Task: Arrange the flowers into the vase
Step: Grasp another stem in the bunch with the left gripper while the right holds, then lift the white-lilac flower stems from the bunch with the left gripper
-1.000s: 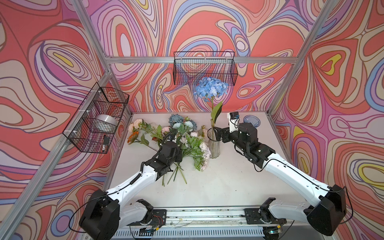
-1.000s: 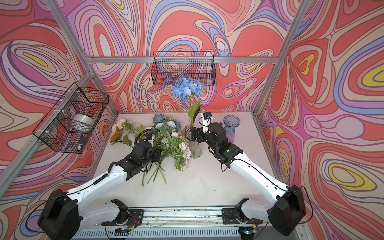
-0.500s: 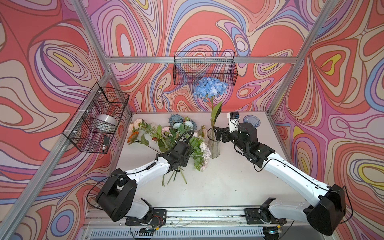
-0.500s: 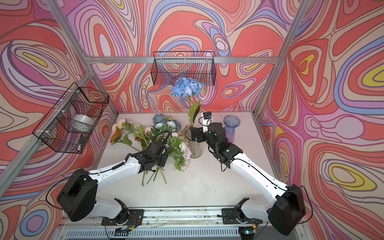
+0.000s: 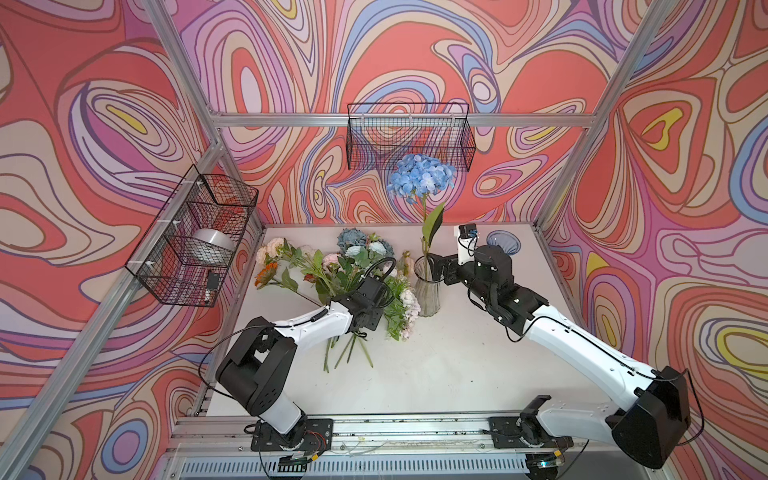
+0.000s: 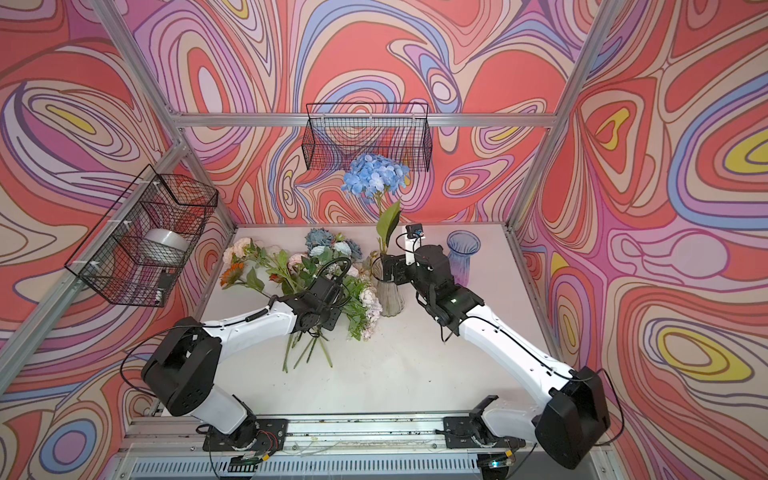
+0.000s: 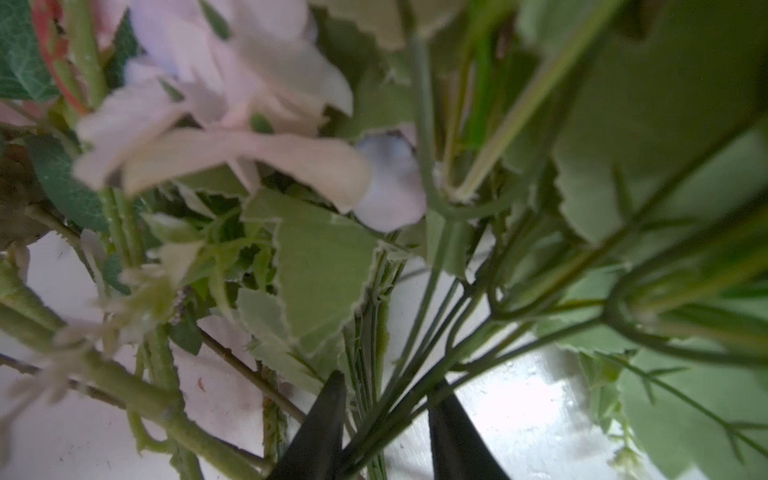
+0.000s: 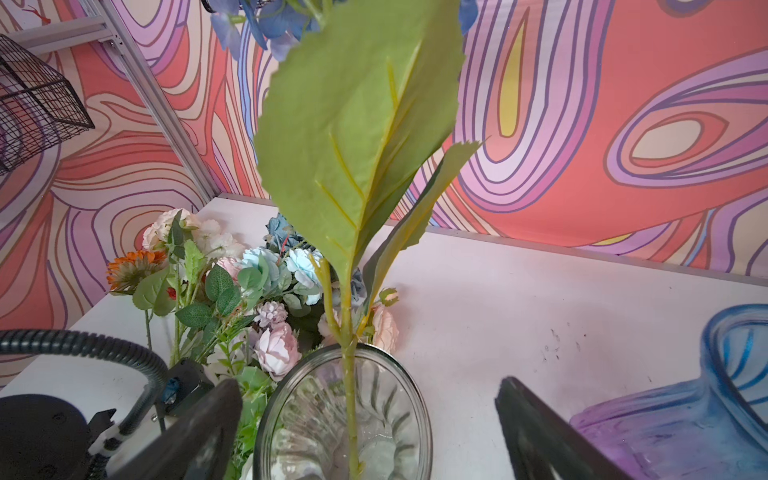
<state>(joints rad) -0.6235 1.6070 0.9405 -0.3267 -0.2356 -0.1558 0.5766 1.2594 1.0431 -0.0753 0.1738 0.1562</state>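
Psychedelic swirly walls all around, white counter (image 5: 457,374) in the middle. Most flowers (image 5: 332,266) lie heaped left of the clear glass vase (image 5: 427,297); one blue hydrangea (image 5: 419,176) stands in it. Left jaws straddle thin green stems (image 7: 386,407), honestly can't tell if they're pinching. Right jaws gape wide, flanking the vase rim.

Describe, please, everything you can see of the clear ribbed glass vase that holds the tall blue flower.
The clear ribbed glass vase stands upright on the white table, near its middle. It has a round open mouth, a narrower waist and vertical ribs. One tall blue hydrangea stands in it, its green stem close to the rim. The open right gripper has a finger on either side of the mouth; whether they touch the glass is unclear. Loose pink blooms lie close against its side.
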